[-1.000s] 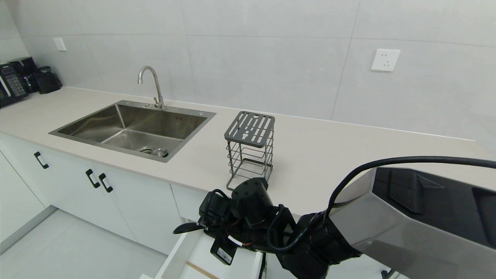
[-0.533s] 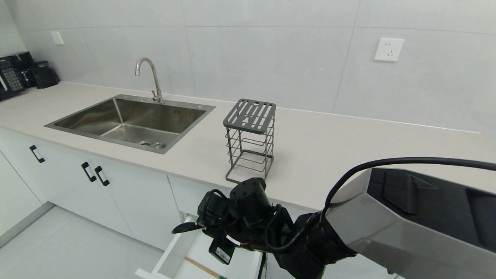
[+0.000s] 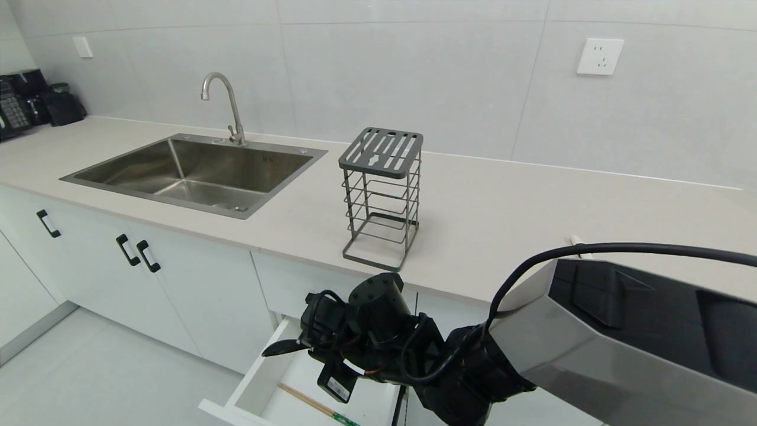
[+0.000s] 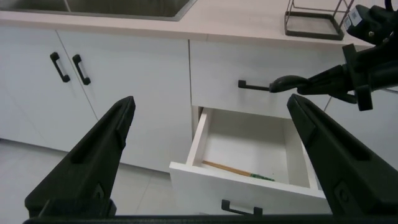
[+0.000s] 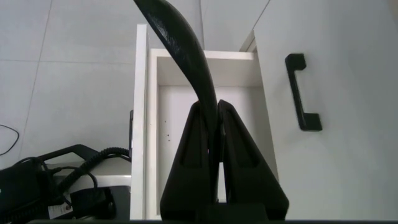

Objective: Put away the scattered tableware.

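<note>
Head camera has tilted, so the counter itself has not moved; more of the open drawer shows | right gripper stays above it, pinching the black spoon; drop looks close | left gripper spread, empty | free floor beside a probable chopstick; mind the side walls.

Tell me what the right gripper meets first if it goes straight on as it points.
Probably the open drawer: the right gripper, shut on the black spoon, aims into its white inside. The spoon's tip would arrive first; depth is unclear, so it may pass above.
</note>
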Robot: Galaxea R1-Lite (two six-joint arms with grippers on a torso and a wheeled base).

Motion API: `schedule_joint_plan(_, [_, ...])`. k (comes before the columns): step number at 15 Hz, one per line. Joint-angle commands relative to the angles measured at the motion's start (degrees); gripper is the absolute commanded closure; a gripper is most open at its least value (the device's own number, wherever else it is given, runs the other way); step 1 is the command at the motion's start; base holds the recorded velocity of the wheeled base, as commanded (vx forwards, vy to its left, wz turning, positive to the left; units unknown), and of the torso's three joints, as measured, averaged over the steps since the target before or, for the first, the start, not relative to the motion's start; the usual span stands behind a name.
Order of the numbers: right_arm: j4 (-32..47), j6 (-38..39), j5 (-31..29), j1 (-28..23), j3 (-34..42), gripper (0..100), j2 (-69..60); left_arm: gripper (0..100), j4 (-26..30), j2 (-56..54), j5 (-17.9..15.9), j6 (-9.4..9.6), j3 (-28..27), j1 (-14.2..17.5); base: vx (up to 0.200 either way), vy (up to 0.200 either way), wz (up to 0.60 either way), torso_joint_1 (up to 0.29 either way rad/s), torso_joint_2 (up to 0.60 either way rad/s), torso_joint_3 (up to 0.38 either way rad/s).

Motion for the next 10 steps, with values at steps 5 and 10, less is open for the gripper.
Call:
schedule_joint_plan(5, [-0.1, -0.1, 0.0, 0.0, -0.4, 100, 0.9, 0, 0.0, 0.1, 0.0, -0.03, 0.0, 0.1, 0.0, 0.0, 0.0, -0.159, 0.31, 0.151])
schedule_joint_plan(10, [-0.1, 0.0, 0.0, -0.1, -1.1, 100, 1.8, 0, 0.0, 0.1, 0.0, -0.03, 0.0, 0.0, 0.0, 0.0, 0.0, -0.107, 0.21, 0.103])
